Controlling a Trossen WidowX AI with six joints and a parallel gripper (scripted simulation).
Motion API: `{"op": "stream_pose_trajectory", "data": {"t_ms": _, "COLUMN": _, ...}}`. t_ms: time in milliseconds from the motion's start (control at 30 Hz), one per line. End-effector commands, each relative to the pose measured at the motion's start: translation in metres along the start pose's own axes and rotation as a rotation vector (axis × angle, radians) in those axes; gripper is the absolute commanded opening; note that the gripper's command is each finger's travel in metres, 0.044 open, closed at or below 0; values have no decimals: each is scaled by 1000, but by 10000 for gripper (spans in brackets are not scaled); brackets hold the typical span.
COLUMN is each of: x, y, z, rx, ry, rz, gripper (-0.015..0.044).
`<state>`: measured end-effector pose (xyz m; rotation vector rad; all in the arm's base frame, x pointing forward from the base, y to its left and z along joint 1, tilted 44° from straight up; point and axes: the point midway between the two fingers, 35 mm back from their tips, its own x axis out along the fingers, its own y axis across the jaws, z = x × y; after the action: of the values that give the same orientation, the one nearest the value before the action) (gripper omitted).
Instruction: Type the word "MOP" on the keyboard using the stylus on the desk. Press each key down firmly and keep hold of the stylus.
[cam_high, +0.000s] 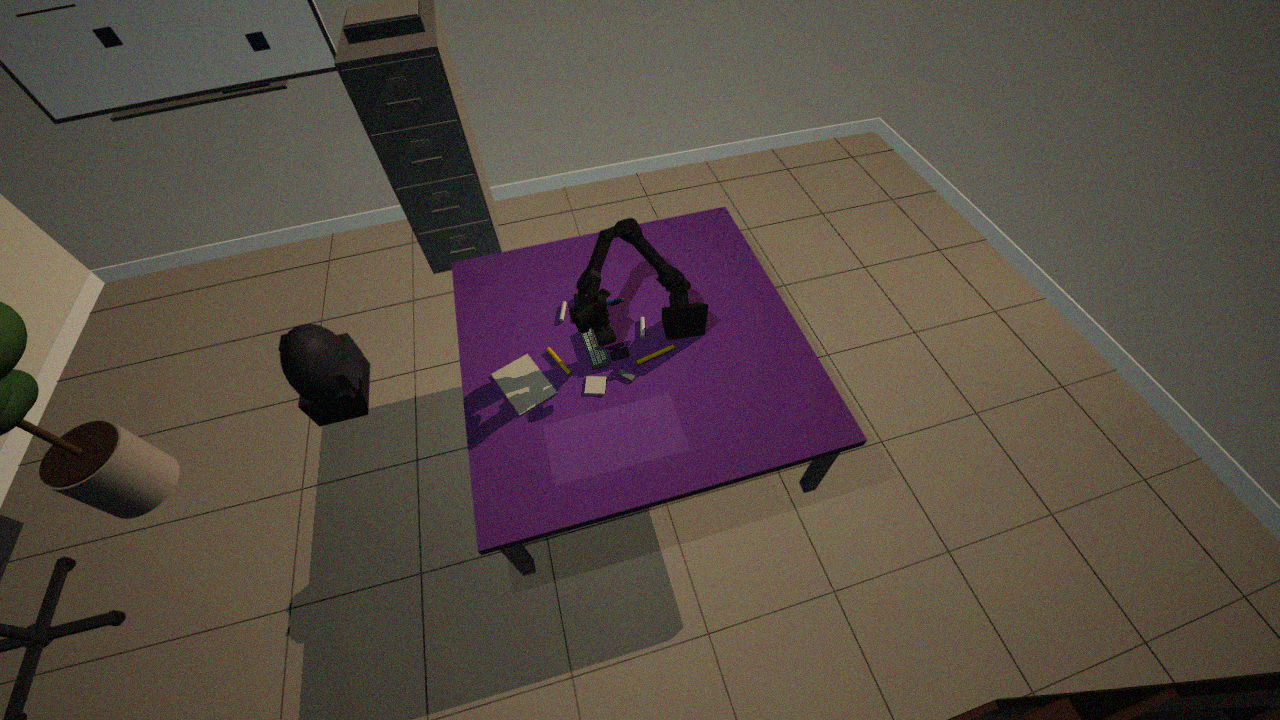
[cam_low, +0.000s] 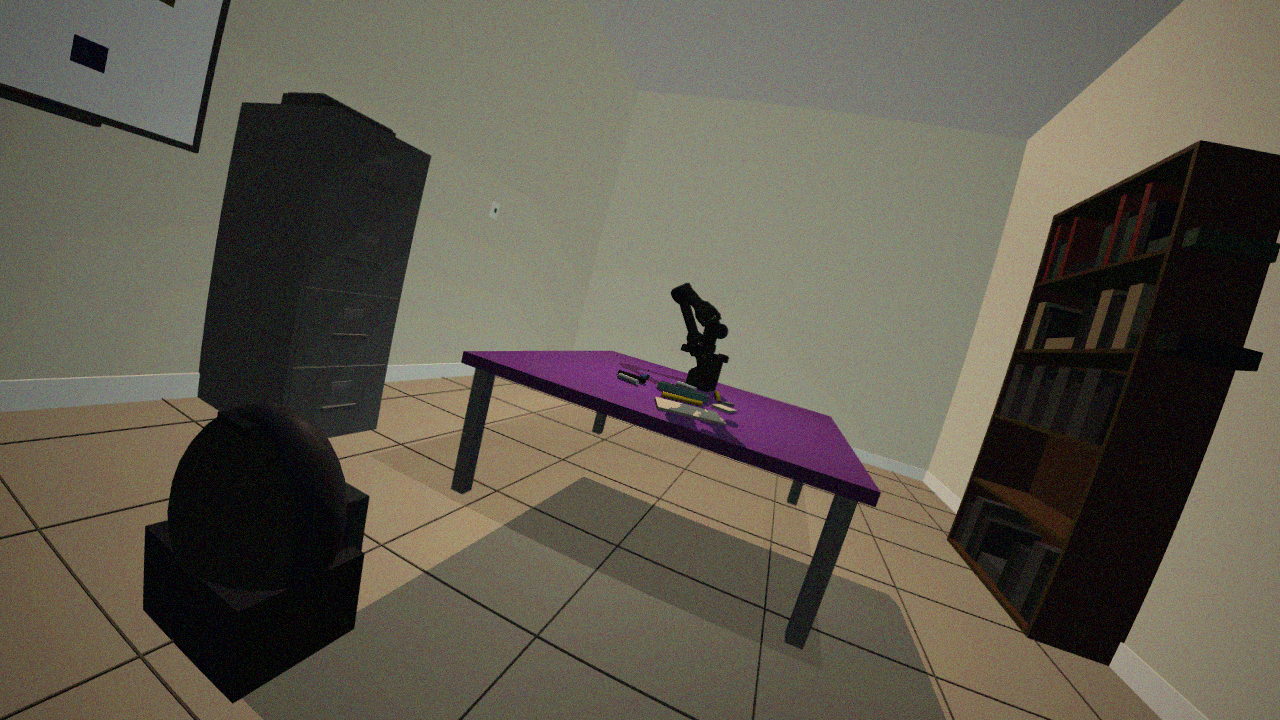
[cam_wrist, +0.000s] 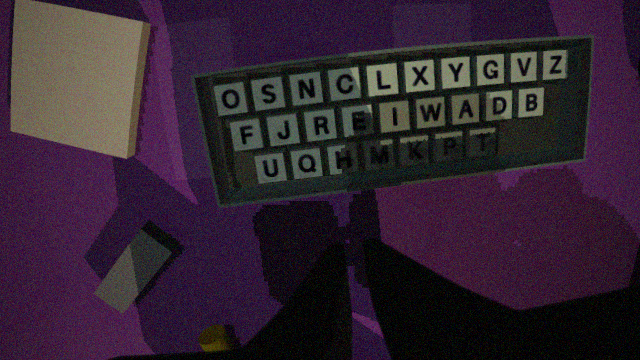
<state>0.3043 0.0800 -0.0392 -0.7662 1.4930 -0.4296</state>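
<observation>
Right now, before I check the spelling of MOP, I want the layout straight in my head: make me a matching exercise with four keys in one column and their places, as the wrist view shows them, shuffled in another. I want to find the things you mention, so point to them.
1. M key (cam_wrist: 379, 153)
2. O key (cam_wrist: 231, 99)
3. P key (cam_wrist: 452, 146)
4. Z key (cam_wrist: 555, 65)

A. right end of the top row
B. bottom row, between K and T
C. left end of the top row
D. bottom row, between H and K

Pairs: 1-D, 2-C, 3-B, 4-A
</observation>
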Motion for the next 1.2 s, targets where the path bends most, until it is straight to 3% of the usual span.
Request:
{"op": "stream_pose_trajectory", "data": {"t_ms": 0, "x": 0, "y": 0, "z": 0, "rx": 0, "ry": 0, "rz": 0, "gripper": 0}}
{"op": "stream_pose_trajectory", "data": {"t_ms": 300, "x": 0, "y": 0, "z": 0, "rx": 0, "ry": 0, "rz": 0, "gripper": 0}}
{"op": "stream_pose_trajectory", "data": {"t_ms": 400, "x": 1, "y": -3, "z": 0, "rx": 1, "ry": 6, "rz": -1, "gripper": 79}}
{"op": "stream_pose_trajectory", "data": {"t_ms": 500, "x": 8, "y": -46, "z": -3, "rx": 13, "ry": 91, "rz": -18, "gripper": 150}}
{"op": "stream_pose_trajectory", "data": {"t_ms": 900, "x": 31, "y": -226, "z": -78, "rx": 42, "ry": 484, "rz": -11, "gripper": 150}}
{"op": "stream_pose_trajectory", "data": {"t_ms": 1167, "x": 32, "y": -240, "z": -93, "rx": 43, "ry": 531, "rz": 0, "gripper": 150}}
